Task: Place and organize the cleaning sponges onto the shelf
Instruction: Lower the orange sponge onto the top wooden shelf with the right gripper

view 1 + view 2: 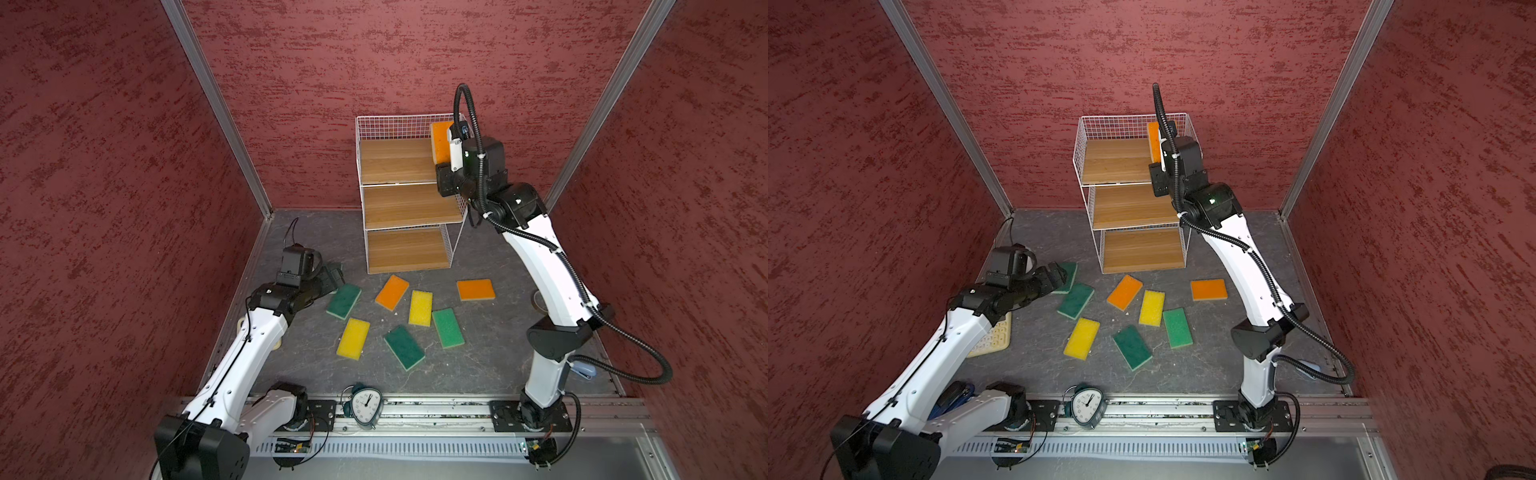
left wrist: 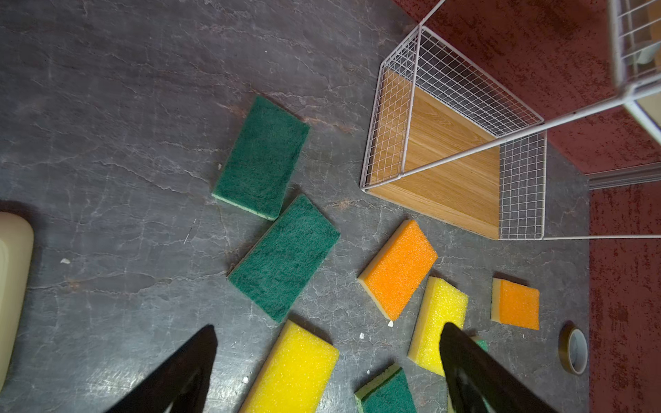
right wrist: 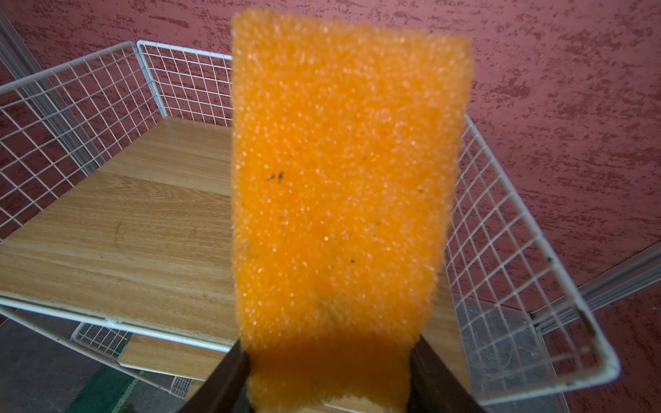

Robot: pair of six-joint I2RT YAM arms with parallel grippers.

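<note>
Sponge one nears its berth: my right gripper [image 3: 329,372] is clamped on one short end of an orange sponge [image 3: 343,178]. It holds the sponge upright over the right-hand side of the shelf [image 1: 405,124], above the bare top board [image 1: 395,162]. My left gripper [image 2: 329,330] hangs empty with jaws spread wide over the desk [image 1: 478,365], beside two dark green sponges [image 2: 263,157].

To do this well, I judge, I should tip the sponge flat and lower it until the foam rests on the wood. Its long edge belongs along the wire-grid wall [image 3: 500,232], so the others fit alongside, and only then do I let go. Dropped from height, springy foam could bounce or end up leaning on the wire.

My right wrist view shows the grip and the bare board up close, but little of the desk's spread. Both top views show seven sponges scattered in front of the shelf. A top view also catches an eighth, green one [image 1: 1070,282] tucked by my left gripper, and a cream calculator [image 1: 992,338]. My left wrist view shows a tape roll [image 2: 574,352].
</note>
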